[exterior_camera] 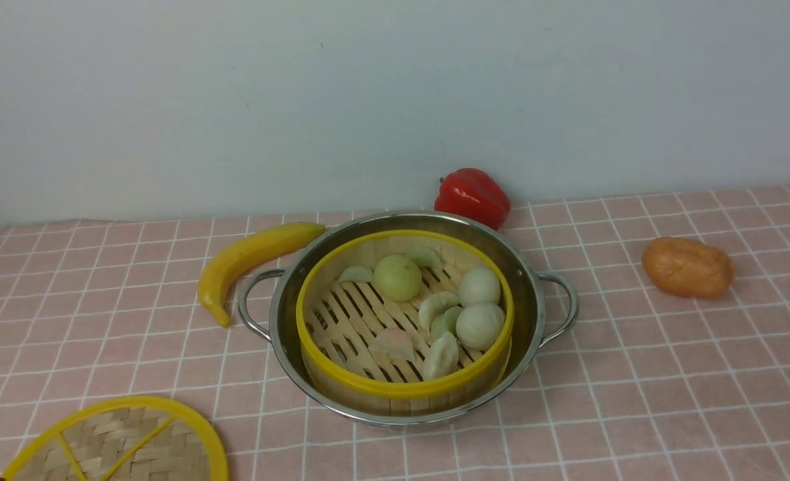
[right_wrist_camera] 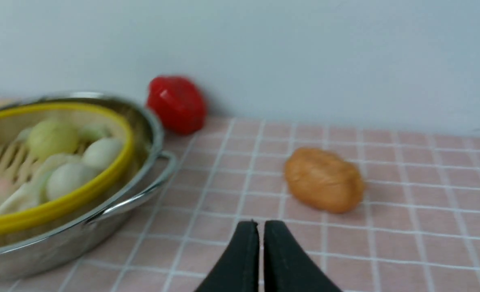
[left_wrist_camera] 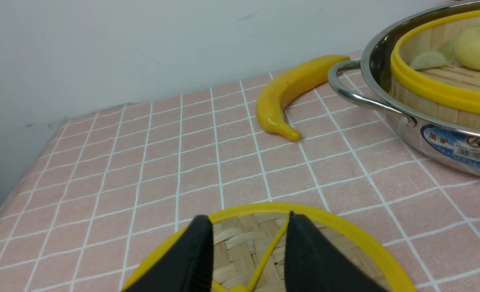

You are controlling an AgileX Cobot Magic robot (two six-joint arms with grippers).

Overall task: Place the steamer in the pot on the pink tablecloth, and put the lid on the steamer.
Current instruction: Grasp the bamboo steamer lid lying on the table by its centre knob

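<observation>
Nearest, at the front-left of the pink tablecloth (exterior_camera: 635,387): lid (exterior_camera: 121,441), flat, left gripper (left_wrist_camera: 248,217) over it, jaws part open, well above it. Right gripper (right_wrist_camera: 261,223) over bare cloth, jaws together, empty. Farther back: steamer (exterior_camera: 405,391) already seated in the pot (exterior_camera: 531,287). Step in hand, by the look of it: grasping the lid. Next: down to the lid, close on it, lift level, carry back and rightward, centre on the steamer's rim.
</observation>
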